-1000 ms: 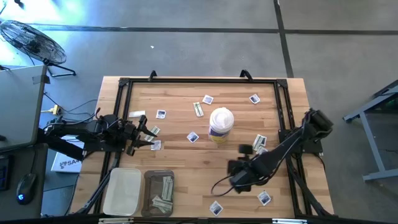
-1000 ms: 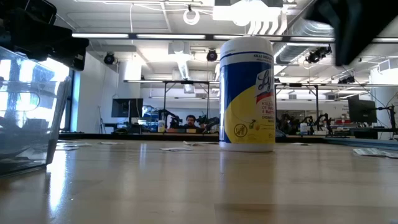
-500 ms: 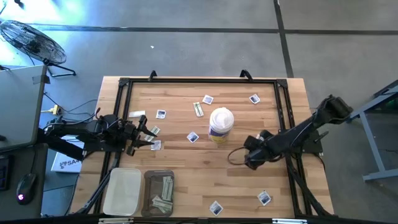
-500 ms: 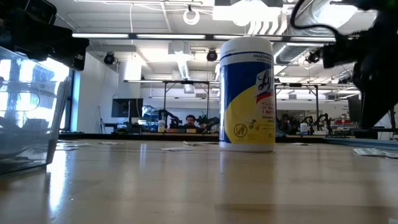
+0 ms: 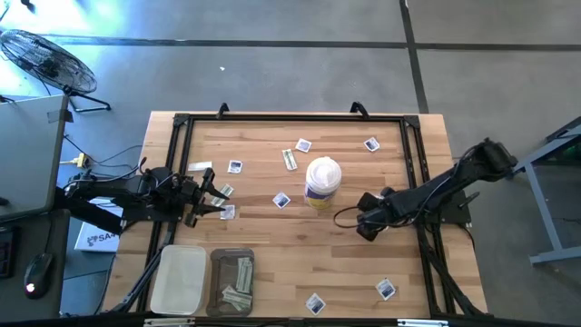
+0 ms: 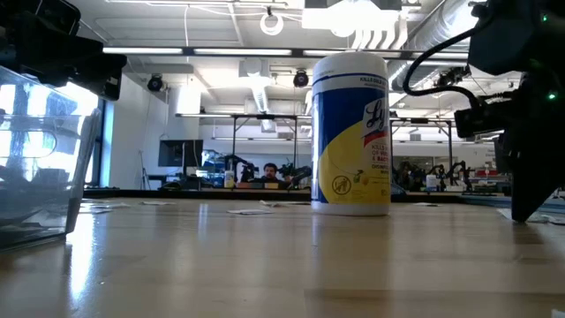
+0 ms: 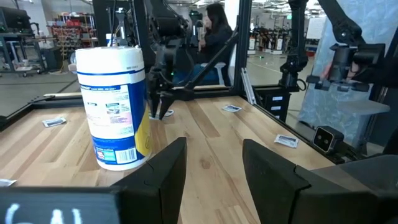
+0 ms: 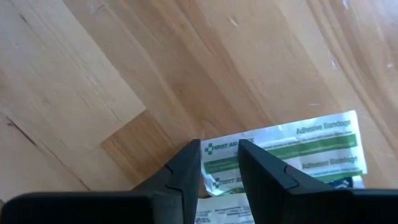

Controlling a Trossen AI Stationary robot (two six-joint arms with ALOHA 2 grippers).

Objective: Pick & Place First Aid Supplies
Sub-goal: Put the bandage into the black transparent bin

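On the left of the overhead frame I see my left pincer (image 5: pixel 218 200) parked over the table (image 5: pixel 272 245), its fingers (image 7: pixel 158 177) spread apart with nothing between them. Two packets lie just beside it: one strip (image 5: pixel 224 192) and one square (image 5: pixel 228 212). Lower left, a white tray (image 5: pixel 179 280) sits next to a clear bin (image 5: pixel 216 283) holding several green-white strips (image 5: pixel 239 282). At centre stands the wipes canister (image 5: pixel 322 182), with square packets (image 5: pixel 281 200) scattered around it toward the upper edge. Right of the canister my right pincer (image 5: pixel 367 229) is down at the table; in its wrist view the fingers (image 8: pixel 186 168) stand slightly apart, tips on a green-printed bandage strip (image 8: pixel 292 146) lying flat on the wood. Two more squares (image 5: pixel 386 290) lie lower right.
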